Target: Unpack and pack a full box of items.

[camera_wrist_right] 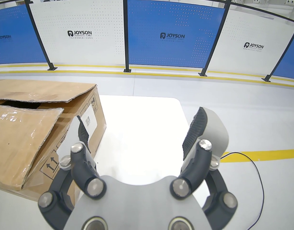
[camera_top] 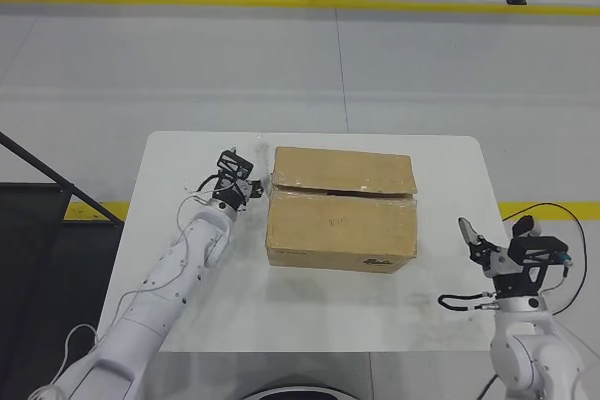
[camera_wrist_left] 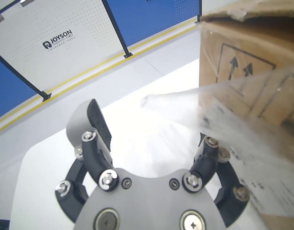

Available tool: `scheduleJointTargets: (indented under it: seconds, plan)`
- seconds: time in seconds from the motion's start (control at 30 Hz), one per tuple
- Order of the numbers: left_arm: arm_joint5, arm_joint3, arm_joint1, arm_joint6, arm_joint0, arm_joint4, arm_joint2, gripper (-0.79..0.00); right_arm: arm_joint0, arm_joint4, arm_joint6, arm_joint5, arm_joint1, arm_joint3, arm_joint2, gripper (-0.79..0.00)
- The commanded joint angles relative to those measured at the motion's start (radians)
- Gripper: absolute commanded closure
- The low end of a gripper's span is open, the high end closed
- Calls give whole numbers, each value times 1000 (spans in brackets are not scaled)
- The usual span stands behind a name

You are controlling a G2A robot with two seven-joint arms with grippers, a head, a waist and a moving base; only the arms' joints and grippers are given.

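**Brown box, one gripper at each side**

Brown cardboard box [camera_top: 340,210] sits in the middle of the white table [camera_top: 200,310]. Its two top flaps [camera_wrist_right: 22,130] are folded down but not flat, and a dark gap shows between them. The left gripper [camera_wrist_left: 149,130] is just beside the far left corner of the box, with its fingers spread wide and holding nothing. A strip of clear tape [camera_wrist_left: 185,106] sticks out from the side of the box and hides one finger. The right gripper [camera_wrist_right: 139,125] is near the right edge of the table, apart from the box. Its fingers are spread wide too, with nothing in them.
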Motion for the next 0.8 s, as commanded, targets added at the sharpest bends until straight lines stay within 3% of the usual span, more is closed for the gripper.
scheduleJointTargets:
  seconds: [0.0, 0.3, 0.77]
  plan:
    - [13, 11, -3, 23, -3, -9, -5, -785, 2, 1, 1, -1, 0, 1, 1, -785]
    - [27, -22, 12, 93, 49, -37, -91, -785, 31, -11, 19, -15, -2, 3, -22, -785]
    - [20, -263, 53, 79, 278, -62, -266, -785, 56, -25, 29, -35, -3, 5, -41, -785]
